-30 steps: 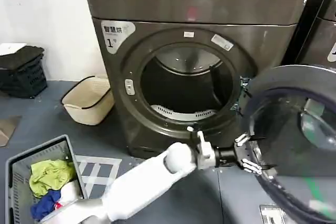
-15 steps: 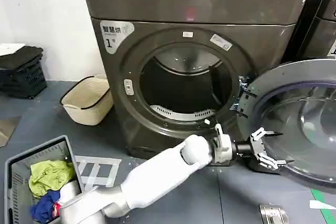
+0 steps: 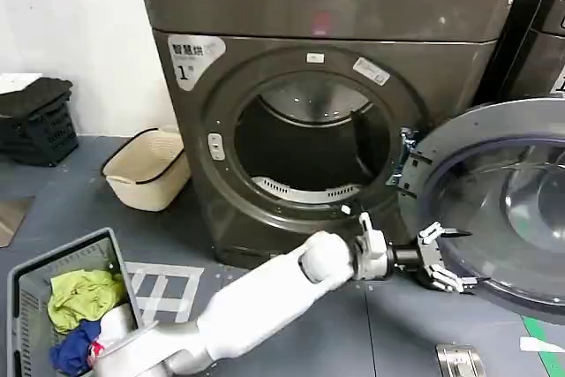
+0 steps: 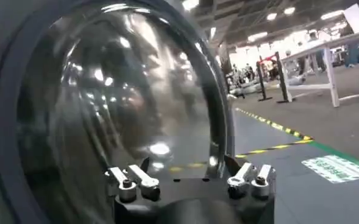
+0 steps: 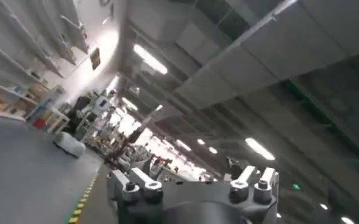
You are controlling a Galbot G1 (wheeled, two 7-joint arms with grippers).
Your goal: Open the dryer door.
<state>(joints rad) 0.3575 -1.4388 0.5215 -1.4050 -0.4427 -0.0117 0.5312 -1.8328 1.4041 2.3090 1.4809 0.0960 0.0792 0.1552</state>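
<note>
Left pincer (image 3: pixel 446 262) spread wide, just beside swung-open dryer door (image 3: pixel 494 209).

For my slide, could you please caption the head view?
Left tool open at the swung-open dryer door; drum exposed.

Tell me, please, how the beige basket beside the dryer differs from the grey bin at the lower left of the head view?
The beige basket is rounded and looks empty; the grey bin is squarish and holds green and blue cloth. The beige basket sits against the dryer's side by the wall; the grey bin stands farther out, beside the left arm. Both rest on the floor, open-topped.
</note>
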